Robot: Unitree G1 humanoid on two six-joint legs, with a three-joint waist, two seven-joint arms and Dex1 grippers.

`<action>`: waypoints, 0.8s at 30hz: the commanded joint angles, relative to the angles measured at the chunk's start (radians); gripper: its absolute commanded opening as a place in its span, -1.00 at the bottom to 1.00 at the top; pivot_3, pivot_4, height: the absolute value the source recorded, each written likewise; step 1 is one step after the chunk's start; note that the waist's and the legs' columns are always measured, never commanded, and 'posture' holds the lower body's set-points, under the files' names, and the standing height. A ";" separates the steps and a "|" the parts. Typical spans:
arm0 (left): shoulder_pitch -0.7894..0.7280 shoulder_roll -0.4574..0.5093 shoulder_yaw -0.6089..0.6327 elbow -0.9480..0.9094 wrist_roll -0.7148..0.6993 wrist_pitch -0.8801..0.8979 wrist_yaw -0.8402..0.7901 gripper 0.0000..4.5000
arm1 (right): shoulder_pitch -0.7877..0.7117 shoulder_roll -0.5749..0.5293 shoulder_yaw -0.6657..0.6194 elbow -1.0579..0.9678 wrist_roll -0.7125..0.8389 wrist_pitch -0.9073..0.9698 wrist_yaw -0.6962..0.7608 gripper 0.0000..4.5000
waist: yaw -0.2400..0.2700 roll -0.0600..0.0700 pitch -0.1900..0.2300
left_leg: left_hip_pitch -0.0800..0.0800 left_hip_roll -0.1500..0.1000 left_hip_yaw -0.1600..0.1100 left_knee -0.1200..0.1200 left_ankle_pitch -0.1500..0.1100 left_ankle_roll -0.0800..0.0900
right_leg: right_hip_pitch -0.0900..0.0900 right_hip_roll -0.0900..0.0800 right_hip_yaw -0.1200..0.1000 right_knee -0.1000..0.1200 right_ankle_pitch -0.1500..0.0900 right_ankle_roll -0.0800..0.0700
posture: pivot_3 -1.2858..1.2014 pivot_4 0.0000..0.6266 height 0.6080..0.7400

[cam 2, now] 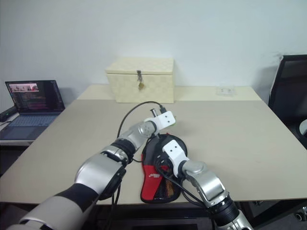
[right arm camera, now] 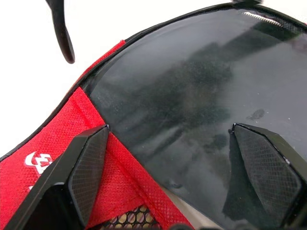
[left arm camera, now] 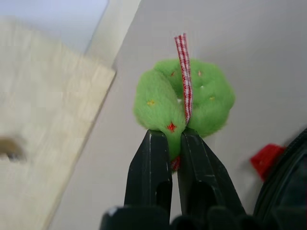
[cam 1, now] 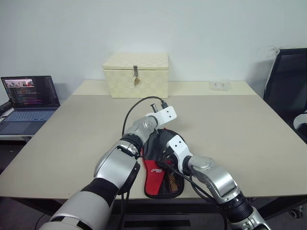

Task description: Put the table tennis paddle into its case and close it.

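Two grippers at lower centre: left gripper [left arm camera: 175, 148] pinches the soft green charm [left arm camera: 184, 103]; right gripper [right arm camera: 168, 177] spread wide over the limp fabric case [cam 1: 160, 177], the paddle likely inside; charm suits pulling.

Bright even indoor light, soft shadows, blurred wrist-view backgrounds.

Place: you are looking at an office-like room.
Desk: a broad beige desk [cam 1: 249, 129] against a plain white wall.
Beside the desk: an open laptop [cam 1: 29, 103] to its left, a black office chair [cam 1: 288, 86] to its right.
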 commanded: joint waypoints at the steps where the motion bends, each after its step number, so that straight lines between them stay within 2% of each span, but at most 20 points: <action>1: -0.080 -0.042 -0.071 -0.033 0.075 -0.101 0.042 -0.99 | 0.062 -0.007 0.058 0.048 -0.012 0.072 0.009 1.00 | 0.003 0.000 0.000 | 0.000 0.000 0.000 0.000 0.000 0.000 | 0.000 0.000 0.000 0.000 0.000 0.000 | 0.03 -0.52 1.00; 4: -0.098 -0.105 -0.120 -0.035 0.116 -0.177 0.041 -0.99 | 0.078 -0.003 0.059 0.036 -0.016 0.076 0.006 1.00 | 0.007 0.000 0.000 | 0.000 0.000 0.000 0.000 0.000 0.000 | 0.000 0.000 0.000 0.000 0.000 0.001 | 0.03 -0.52 1.00; 9: -0.098 -0.174 -0.133 -0.039 0.117 -0.261 0.002 -0.99 | 0.079 0.004 0.050 0.042 -0.025 0.069 0.008 1.00 | 0.010 0.000 0.000 | 0.000 0.000 0.000 0.000 0.000 0.000 | 0.000 0.000 0.000 -0.001 -0.002 0.004 | 0.03 -0.52 1.00; 16: -0.051 -0.187 -0.099 -0.041 0.070 -0.305 -0.118 -0.99 | 0.058 0.016 0.043 0.071 -0.028 0.056 0.011 1.00 | 0.009 0.002 -0.001 | 0.000 -0.001 0.000 0.000 0.000 0.000 | 0.001 0.000 0.000 -0.001 -0.002 0.004 | 0.03 -0.52 1.00; 19: -0.037 -0.171 -0.064 -0.040 0.034 -0.283 -0.166 -0.59 | 0.045 0.023 0.043 0.086 -0.027 0.048 0.018 1.00 | 0.007 0.002 -0.001 | 0.001 -0.001 0.000 0.000 0.000 0.000 | 0.001 0.000 0.000 0.000 -0.002 0.004 | 0.03 -0.52 1.00; 24: -0.020 -0.133 -0.011 -0.042 -0.018 -0.255 -0.234 0.20 | 0.020 0.027 0.043 0.107 -0.025 0.044 0.037 1.00 | -0.005 0.002 -0.002 | 0.003 -0.001 0.000 0.000 0.000 0.000 | 0.002 0.002 0.001 0.000 -0.002 0.004 | 0.03 -0.52 1.00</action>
